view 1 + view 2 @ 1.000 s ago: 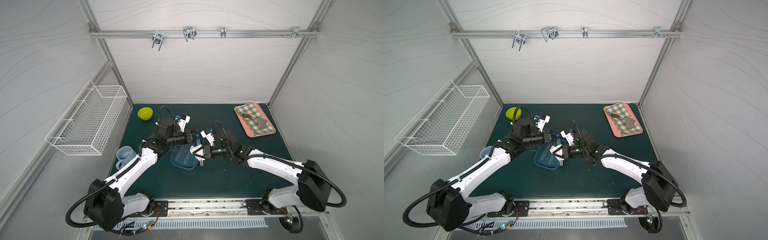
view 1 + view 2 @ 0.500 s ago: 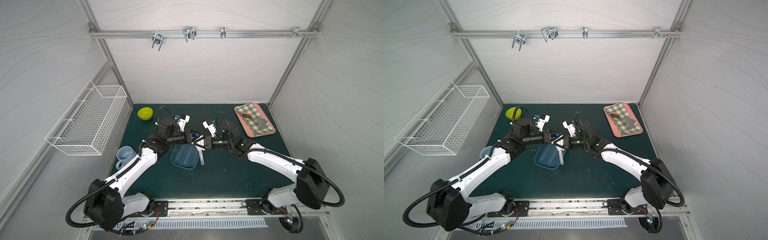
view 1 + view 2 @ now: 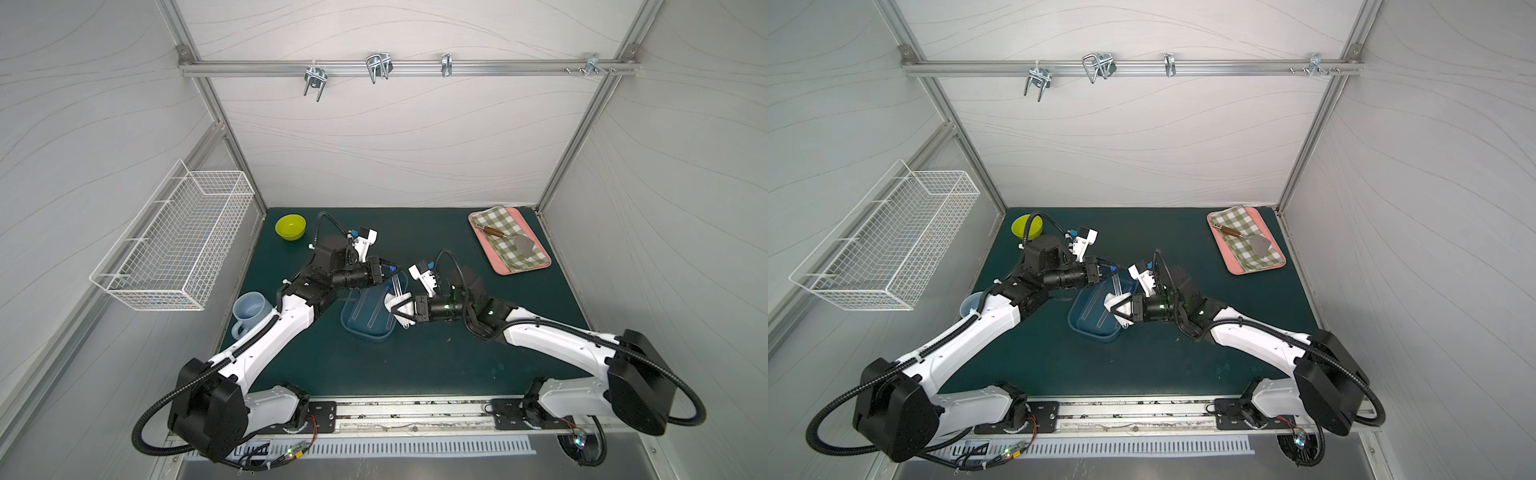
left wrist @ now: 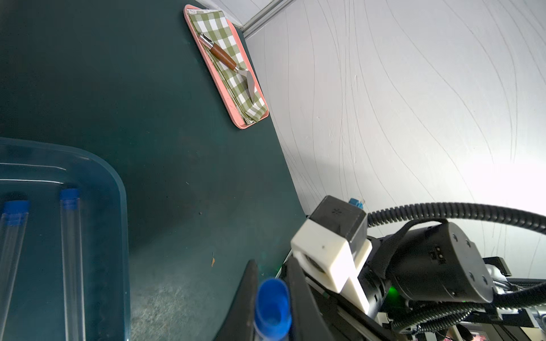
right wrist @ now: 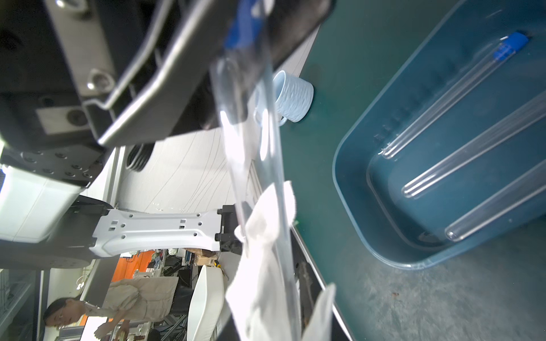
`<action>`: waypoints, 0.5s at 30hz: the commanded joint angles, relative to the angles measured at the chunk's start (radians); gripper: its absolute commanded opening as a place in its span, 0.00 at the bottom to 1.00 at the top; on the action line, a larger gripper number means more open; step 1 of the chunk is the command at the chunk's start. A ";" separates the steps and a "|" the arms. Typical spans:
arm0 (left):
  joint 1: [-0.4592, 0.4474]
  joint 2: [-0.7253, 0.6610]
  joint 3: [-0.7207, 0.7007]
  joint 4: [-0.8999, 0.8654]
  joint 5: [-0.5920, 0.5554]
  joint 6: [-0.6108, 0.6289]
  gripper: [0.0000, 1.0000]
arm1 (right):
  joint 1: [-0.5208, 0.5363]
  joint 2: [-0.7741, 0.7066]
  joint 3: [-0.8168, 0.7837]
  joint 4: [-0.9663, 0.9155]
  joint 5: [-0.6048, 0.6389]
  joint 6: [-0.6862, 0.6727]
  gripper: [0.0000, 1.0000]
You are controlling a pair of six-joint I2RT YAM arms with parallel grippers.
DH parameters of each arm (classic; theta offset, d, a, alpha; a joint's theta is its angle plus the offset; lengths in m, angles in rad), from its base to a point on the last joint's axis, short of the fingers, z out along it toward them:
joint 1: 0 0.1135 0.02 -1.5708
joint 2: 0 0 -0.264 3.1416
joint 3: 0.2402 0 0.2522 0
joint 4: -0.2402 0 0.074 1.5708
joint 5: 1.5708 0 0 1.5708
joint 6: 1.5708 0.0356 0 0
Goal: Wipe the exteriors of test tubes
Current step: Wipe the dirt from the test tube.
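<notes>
We are counting four test tubes [image 5: 472,150], one blue tray [image 5: 354,183], one white wipe [image 5: 260,265], one pink tray [image 4: 243,125], one checked cloth [image 4: 211,26] and one brown-handled tool [image 4: 224,56]. We are also finding one yellow-green bowl [image 3: 290,227], one pale blue mug [image 3: 250,309], one wire basket [image 3: 174,245] and two robot arms [image 3: 282,328].

Left gripper [image 3: 390,271], right gripper [image 3: 395,309], clenched
</notes>
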 commanded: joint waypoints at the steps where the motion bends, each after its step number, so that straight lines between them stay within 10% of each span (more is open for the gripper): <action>1: 0.008 -0.010 0.014 0.067 0.027 -0.018 0.11 | -0.005 -0.001 -0.002 -0.013 0.037 0.018 0.23; 15: 0.010 -0.013 0.011 0.067 0.026 -0.020 0.12 | -0.120 0.163 0.213 -0.004 -0.088 -0.048 0.23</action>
